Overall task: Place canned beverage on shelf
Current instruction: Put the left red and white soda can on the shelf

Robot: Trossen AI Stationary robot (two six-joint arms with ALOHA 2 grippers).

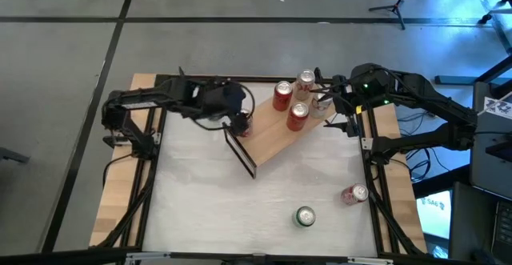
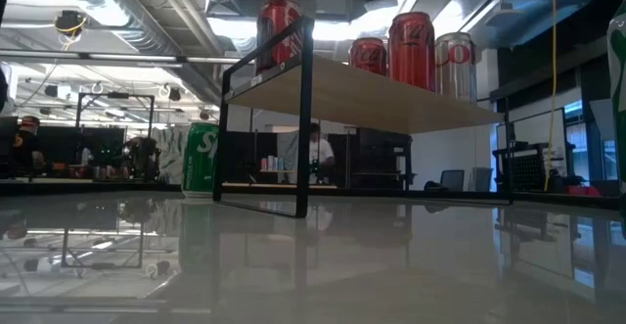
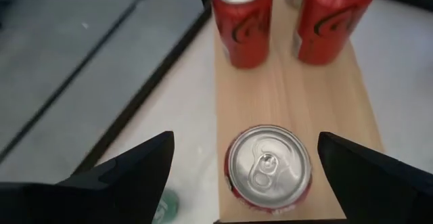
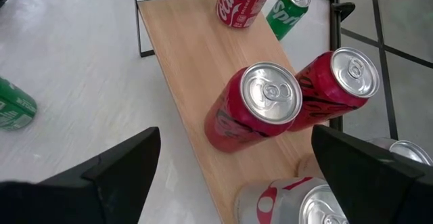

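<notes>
Red cans already stand on the shelf (image 1: 276, 133), a light-wood plank on thin black frame ends set at an angle near the far middle of the white surface (image 1: 200, 201). By the high view, two red cans (image 1: 282, 95) and (image 1: 298, 116) stand upright near its far end, with a silver-and-red can (image 1: 306, 81) beside them; another red can (image 3: 268, 168) stands alone at the other end, directly under the left claw (image 3: 243, 166).

That left claw hangs open just above this can, its fingers spread to either side and clear of it, so the can looks freshly set down rather than gripped. The right claw (image 4: 233, 163) is open too, hovering over the silver-and-red can and holding nothing.

By my reckoning the job is well along but not finished: a green can (image 1: 305, 215) stands on the surface near the front, a reddish can (image 1: 353, 194) stands close to the right edge, and a third, also green (image 2: 201, 158), stands beyond the shelf in the low view.

The lone red can on the shelf carries white Coca-Cola script, the red pair black; the green ones look like Sprite, though only part of the lettering shows.
</notes>
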